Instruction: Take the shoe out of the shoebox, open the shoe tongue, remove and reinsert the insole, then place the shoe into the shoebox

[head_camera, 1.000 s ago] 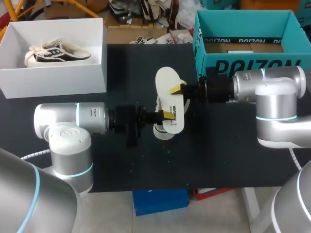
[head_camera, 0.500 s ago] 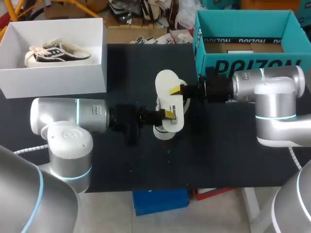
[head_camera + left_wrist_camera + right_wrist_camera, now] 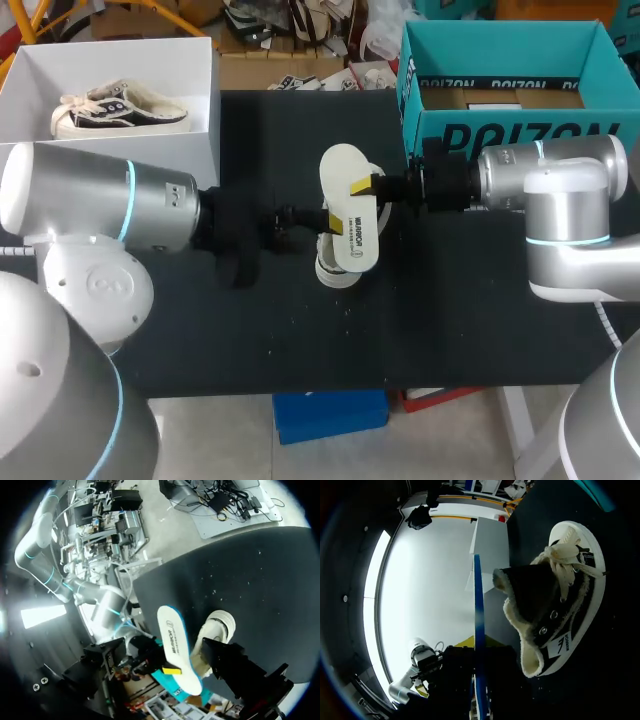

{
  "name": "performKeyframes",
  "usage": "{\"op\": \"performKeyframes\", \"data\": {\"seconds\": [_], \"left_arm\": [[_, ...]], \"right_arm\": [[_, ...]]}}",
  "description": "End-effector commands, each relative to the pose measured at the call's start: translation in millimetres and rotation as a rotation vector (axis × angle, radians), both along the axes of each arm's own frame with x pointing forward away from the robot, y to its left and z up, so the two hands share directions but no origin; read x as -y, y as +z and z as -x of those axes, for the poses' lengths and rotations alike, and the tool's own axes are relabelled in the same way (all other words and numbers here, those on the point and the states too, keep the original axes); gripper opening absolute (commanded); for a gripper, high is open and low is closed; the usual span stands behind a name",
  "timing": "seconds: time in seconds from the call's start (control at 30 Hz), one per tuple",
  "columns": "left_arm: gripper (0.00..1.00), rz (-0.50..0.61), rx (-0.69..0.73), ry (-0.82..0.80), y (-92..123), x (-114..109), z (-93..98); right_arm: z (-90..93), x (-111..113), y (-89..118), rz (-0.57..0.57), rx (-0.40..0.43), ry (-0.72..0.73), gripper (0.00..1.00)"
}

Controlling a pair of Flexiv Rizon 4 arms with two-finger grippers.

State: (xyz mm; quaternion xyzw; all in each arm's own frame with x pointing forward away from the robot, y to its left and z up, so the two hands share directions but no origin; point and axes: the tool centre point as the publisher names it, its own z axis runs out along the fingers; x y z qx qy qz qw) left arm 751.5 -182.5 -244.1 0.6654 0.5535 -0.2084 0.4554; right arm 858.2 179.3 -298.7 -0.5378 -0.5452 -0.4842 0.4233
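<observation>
Table (image 3: pixel 250 330): black top, and right in the middle of it sits the shoe.
Shoe (image 3: pixel 335 272): dark upper, fleecy lining, white laces and sole; it stands on its sole on the table, outside both boxes.
Insole (image 3: pixel 340 165): white on top, blue at the edge, and out of the shoe. It is up in the air just over the shoe, hiding most of it from the head camera.
Right gripper (image 3: pixel 362 187): comes in from the shoe's right and is clamped on the insole's edge, one yellow tip on the top face.
Left gripper (image 3: pixel 328 232): comes in from the shoe's left, right at the shoe and under the insole; it is open and grips nothing.
White box (image 3: pixel 110 165): well off to the shoe's far left, at the table's back corner.
Second shoe (image 3: pixel 118 108): lying inside the white box.
Teal box (image 3: pixel 500 130): behind the shoe to the right, open at the top.
</observation>
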Motion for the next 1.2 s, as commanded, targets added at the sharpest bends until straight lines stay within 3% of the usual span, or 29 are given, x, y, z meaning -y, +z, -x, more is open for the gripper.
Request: {"op": "performKeyframes", "data": {"seconds": [0.03, 0.5, 0.57, 0.77, 0.9, 1.2], "left_arm": [[1.0, -0.73, 0.117, 0.24, 18.8, -6.6, 3.7], [1.0, -0.73, 0.117, 0.24, 18.8, -6.6, 3.7], [1.0, -0.818, 0.051, 0.258, 13.5, -0.8, -3.0], [1.0, -0.946, -0.119, 0.245, 8.7, 11.5, -13.4], [1.0, -0.93, -0.14, 0.244, 8.5, 14.7, -14.0], [1.0, -1.077, -0.263, 0.276, -4.4, 21.5, -15.6]], "right_arm": [[-0.9, -1.0, -0.5, 0.001, -0.001, 0.001, 0.0], [-0.9, -1.0, -0.5, 0.001, -0.001, 0.001, 0.0], [-0.9, -1.0, -0.5, 0.001, -0.001, 0.001, 0.0], [-0.9, -1.0, -0.5, 0.001, -0.001, 0.001, 0.0], [-0.9, -1.0, -0.5, 0.001, -0.001, 0.001, 0.0], [-0.9, -1.0, -0.5, 0.001, -0.001, 0.001, 0.0]]}}
